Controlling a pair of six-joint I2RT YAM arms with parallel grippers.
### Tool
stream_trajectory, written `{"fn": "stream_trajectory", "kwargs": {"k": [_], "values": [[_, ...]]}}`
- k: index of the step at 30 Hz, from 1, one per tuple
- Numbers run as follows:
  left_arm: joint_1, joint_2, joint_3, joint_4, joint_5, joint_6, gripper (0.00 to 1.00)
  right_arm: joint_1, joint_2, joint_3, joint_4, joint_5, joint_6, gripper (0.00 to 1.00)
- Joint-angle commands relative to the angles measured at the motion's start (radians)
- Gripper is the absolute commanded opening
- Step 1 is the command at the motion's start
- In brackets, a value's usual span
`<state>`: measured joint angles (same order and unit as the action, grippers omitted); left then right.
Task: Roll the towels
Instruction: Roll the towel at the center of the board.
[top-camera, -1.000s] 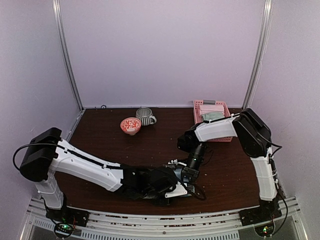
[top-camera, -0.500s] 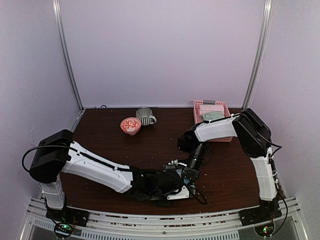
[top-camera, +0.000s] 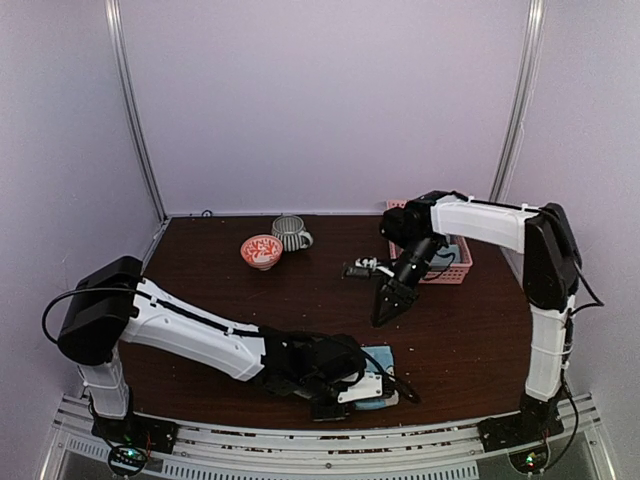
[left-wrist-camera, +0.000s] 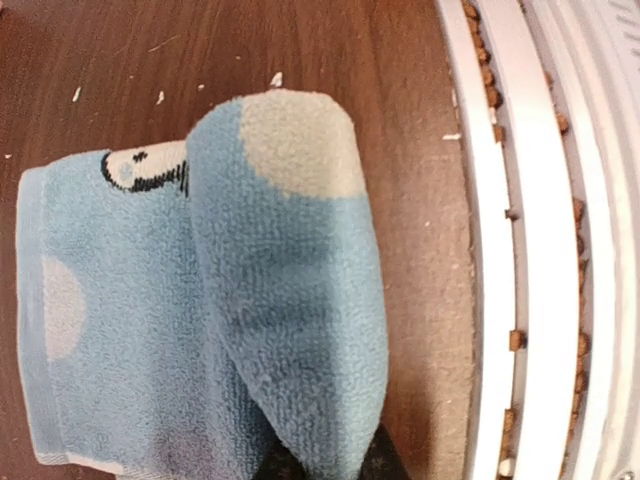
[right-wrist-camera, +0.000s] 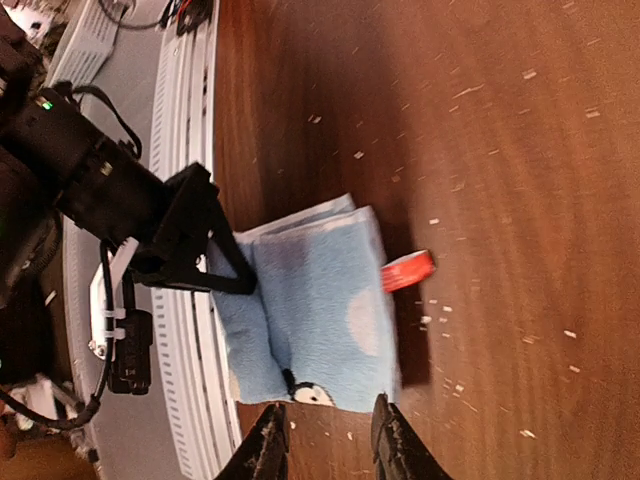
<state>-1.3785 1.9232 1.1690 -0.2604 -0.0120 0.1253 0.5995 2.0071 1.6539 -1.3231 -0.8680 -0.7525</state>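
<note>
Towel (left-wrist-camera: 280, 300), light blue and dotted, lay at the near edge of the worktop (top-camera: 220, 290), its turned-over fold running along the rail (left-wrist-camera: 520, 250). Left claw (left-wrist-camera: 322, 468) was clenched on one end of that fold; right claw (right-wrist-camera: 325, 440) hung released, well apart farther back. Your left arm was nearer.

Walled in by lilac walls (top-camera: 320, 100), metal posts (top-camera: 135, 110) at the back corners. Floored by a dark brown table (top-camera: 200, 270), crumb-flecked, edged with white rails (top-camera: 300, 455).

L tool (right-wrist-camera: 245, 285) low, pinched shut; R tool (right-wrist-camera: 325, 445) high, part-open.
</note>
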Motion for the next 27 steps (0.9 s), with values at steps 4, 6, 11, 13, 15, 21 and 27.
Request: {"fn": "stream_trajectory", "kwargs": {"k": [4, 6, 11, 13, 15, 21, 27], "values": [[0.136, 0.100, 0.057, -0.041, 0.496, -0.197, 0.04, -0.076, -0.349, -0.082, 0.221, 0.117, 0.186, 0.29], [0.179, 0.125, 0.078, -0.036, 0.606, -0.233, 0.04, -0.079, -0.453, -0.119, 0.316, 0.146, 0.250, 0.29], [0.254, 0.219, 0.113, -0.041, 0.814, -0.320, 0.04, -0.083, -0.713, -0.224, 0.470, 0.168, 0.278, 0.31], [0.272, 0.261, 0.121, -0.049, 0.858, -0.347, 0.04, -0.080, -0.783, -0.257, 0.426, 0.077, 0.181, 0.34], [0.286, 0.295, 0.128, -0.058, 0.909, -0.358, 0.04, -0.033, -0.828, -0.306, 0.388, 0.043, 0.112, 0.35], [0.311, 0.344, 0.163, -0.085, 0.965, -0.375, 0.04, 0.312, -0.826, -0.512, 0.368, 0.358, 0.044, 0.37], [0.320, 0.355, 0.175, -0.114, 0.951, -0.375, 0.06, 0.514, -0.801, -0.719, 0.591, 0.645, 0.072, 0.49]]}}
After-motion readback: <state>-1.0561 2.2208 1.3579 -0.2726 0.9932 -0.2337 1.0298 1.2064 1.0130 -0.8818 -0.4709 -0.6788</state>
